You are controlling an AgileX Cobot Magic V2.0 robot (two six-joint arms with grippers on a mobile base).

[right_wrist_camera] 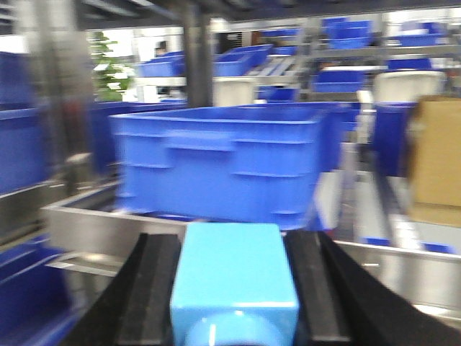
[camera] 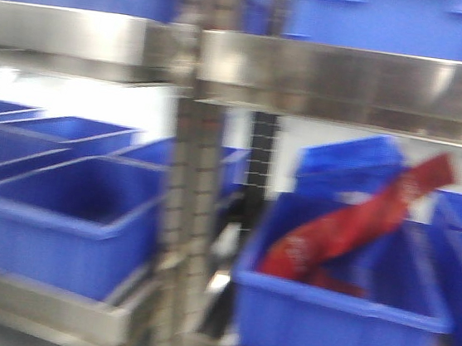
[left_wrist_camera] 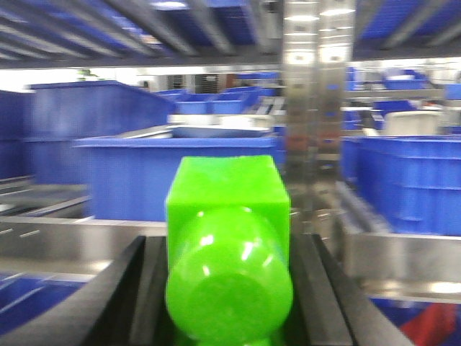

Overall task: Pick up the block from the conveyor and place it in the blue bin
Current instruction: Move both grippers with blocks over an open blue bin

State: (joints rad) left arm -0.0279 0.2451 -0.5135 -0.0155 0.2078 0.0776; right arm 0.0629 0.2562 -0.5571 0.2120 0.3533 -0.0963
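Observation:
My left gripper (left_wrist_camera: 229,288) is shut on a bright green block (left_wrist_camera: 229,245) with a rounded knob facing the camera; its black fingers (left_wrist_camera: 133,288) press both sides. My right gripper (right_wrist_camera: 234,288) is shut on a light blue block (right_wrist_camera: 234,277) between its black fingers (right_wrist_camera: 155,288). Both are held in the air in front of metal shelves with blue bins: one bin (left_wrist_camera: 158,176) straight ahead in the left wrist view, one (right_wrist_camera: 223,162) ahead in the right wrist view. The conveyor is out of view. Neither gripper shows in the front view.
The front view shows steel racks (camera: 342,73) with a steel post (camera: 188,218), an empty blue bin (camera: 67,221) at left and a blue bin (camera: 339,319) holding a red packet (camera: 350,224) at right. A cardboard box (right_wrist_camera: 436,155) stands at the right.

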